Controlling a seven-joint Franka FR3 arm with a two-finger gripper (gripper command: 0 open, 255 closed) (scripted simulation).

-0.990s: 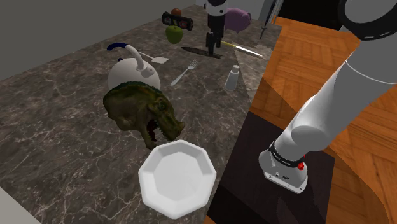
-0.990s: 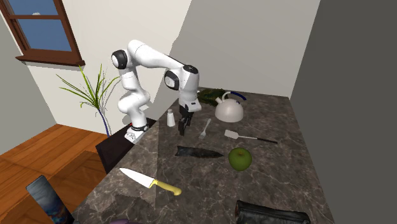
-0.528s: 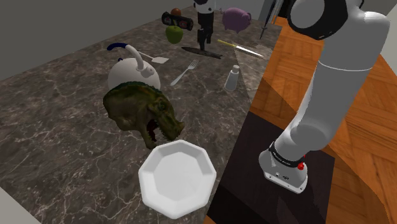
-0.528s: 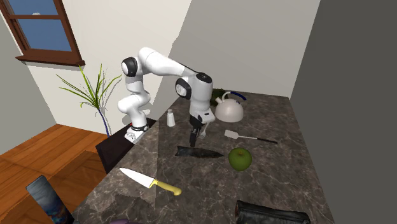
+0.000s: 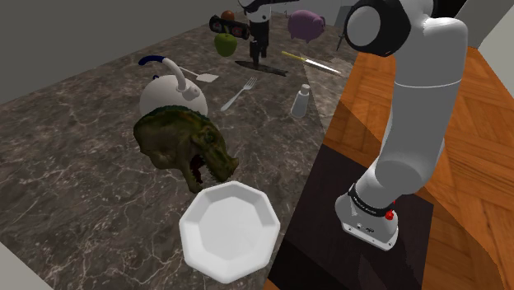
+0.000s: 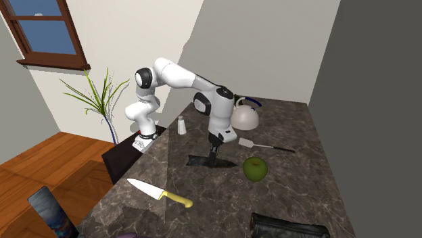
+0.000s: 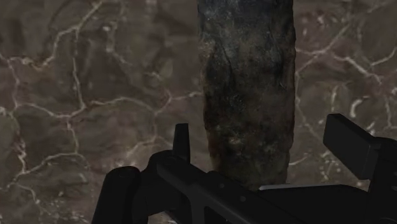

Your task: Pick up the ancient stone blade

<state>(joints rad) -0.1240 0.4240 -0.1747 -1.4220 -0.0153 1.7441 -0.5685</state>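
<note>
1. The dark veined marble counter (image 5: 74, 173) carries everything, with a wooden floor beside it.
2. The white Franka arm (image 5: 420, 107) rises from its stand at the shoulder view's lower right and reaches to the far end of the counter, its hand pointing straight down.
3. A green dinosaur head (image 5: 181, 144) lies near the stand end, just beside a white octagonal plate (image 5: 229, 232).
4. A white kettle (image 5: 169, 95) with a blue-tipped handle stands just behind the dinosaur head.
5. The dark stone blade (image 7: 248, 83) lies flat on the counter. In the second exterior view it sits between a yellow-handled kitchen knife (image 6: 159, 193) and a green apple (image 6: 255, 168).
6. The black gripper (image 7: 264, 140) is low over the blade. Its fingers (image 7: 181, 137) are spread apart on either side of the stone, and a gap shows at each edge, so nothing is held.
7. A fork (image 5: 239, 95) and a pale shaker (image 5: 301, 100) sit between the kettle and the blade.
</note>
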